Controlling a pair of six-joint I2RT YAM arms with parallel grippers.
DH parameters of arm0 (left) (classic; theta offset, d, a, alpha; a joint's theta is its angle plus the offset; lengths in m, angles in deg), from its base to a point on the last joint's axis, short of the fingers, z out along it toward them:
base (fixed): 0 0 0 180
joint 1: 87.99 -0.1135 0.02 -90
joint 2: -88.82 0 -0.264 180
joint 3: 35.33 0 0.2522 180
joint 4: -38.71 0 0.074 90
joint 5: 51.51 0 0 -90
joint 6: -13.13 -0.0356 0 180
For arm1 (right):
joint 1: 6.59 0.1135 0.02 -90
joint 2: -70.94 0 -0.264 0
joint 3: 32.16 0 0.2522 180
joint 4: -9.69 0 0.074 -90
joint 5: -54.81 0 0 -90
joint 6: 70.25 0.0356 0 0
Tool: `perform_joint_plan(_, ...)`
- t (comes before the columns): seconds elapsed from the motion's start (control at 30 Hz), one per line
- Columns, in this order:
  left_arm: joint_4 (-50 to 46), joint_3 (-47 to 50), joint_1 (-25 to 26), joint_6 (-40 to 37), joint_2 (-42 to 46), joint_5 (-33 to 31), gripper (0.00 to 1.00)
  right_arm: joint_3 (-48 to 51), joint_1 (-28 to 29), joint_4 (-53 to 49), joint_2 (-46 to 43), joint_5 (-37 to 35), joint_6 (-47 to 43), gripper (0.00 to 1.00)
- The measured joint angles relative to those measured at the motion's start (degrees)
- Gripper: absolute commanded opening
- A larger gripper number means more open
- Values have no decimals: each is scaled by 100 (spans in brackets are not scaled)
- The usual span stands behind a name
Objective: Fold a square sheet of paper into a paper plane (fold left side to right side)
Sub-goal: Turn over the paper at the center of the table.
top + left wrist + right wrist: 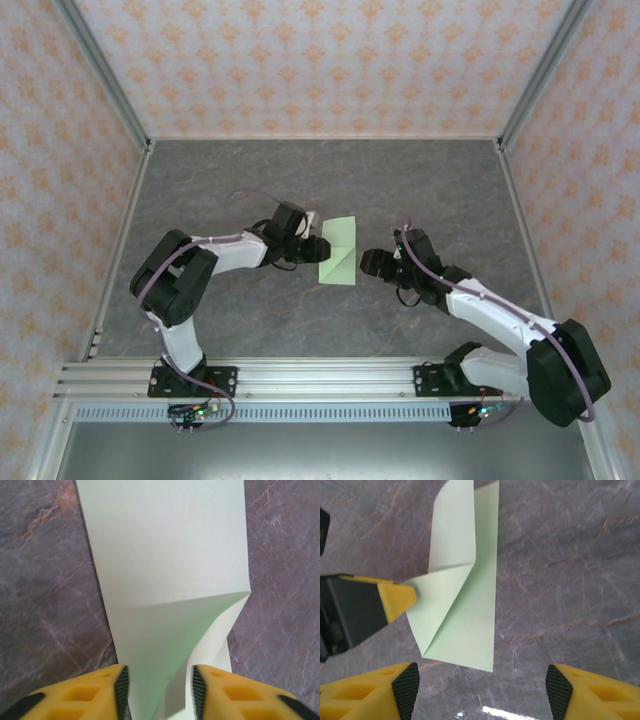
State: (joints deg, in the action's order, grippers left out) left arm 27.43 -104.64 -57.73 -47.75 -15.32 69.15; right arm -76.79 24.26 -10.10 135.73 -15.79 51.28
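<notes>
1. The square sheet of paper (338, 252) lies on the bench (420, 190) between the two hands. It touches the left hand (312, 248) and sits just ahead of the right hand (372, 262).
2. Judging from its shape, the left-to-right fold is done. In the right wrist view the sheet (465, 615) is a narrow doubled strip rather than a square.
3. A corner fold looks begun. A triangular flap slants across the end of the strip nearest the right hand. In the left wrist view the sheet (165, 555) has one layer lifting off the bench (45, 605) close to the left hand's fingers (121, 686). The crease seems soft, not pressed flat.
4. The left hand (160, 690) has its jaws apart, and the strip's near end reaches in between them. The gap is far too wide for a pinch on thin paper, so I judge it loose.
5. The right hand (481, 687) stands wide apart over bare bench (570, 580). It holds nothing, and the strip's end is just beyond its fingertips.
6. What is left, by my reading, is to flatten this flap, fold the matching corner, then make the long wing folds. There is no paper plane yet, so the task is well short of halfway.
</notes>
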Motion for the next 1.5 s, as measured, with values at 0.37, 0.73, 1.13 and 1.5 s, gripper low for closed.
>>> perform_joint_plan(0.37, -4, -15, 0, 46, 24, -280, 15, -446, -11, 1051, 1707, 776, 295, 65)
perform_joint_plan(0.73, -4, 24, -2, 46, 151, -391, 15, -1440, -11, 1947, 3195, 1121, 680, 52)
perform_joint_plan(1.13, -4, 76, -7, 46, 168, -411, 13, -1443, -11, 1661, 3117, 929, 715, 56)
perform_joint_plan(1.5, 0, 90, -7, 105, 168, -409, 25, -1408, -11, 1080, 2610, 501, 660, 59)
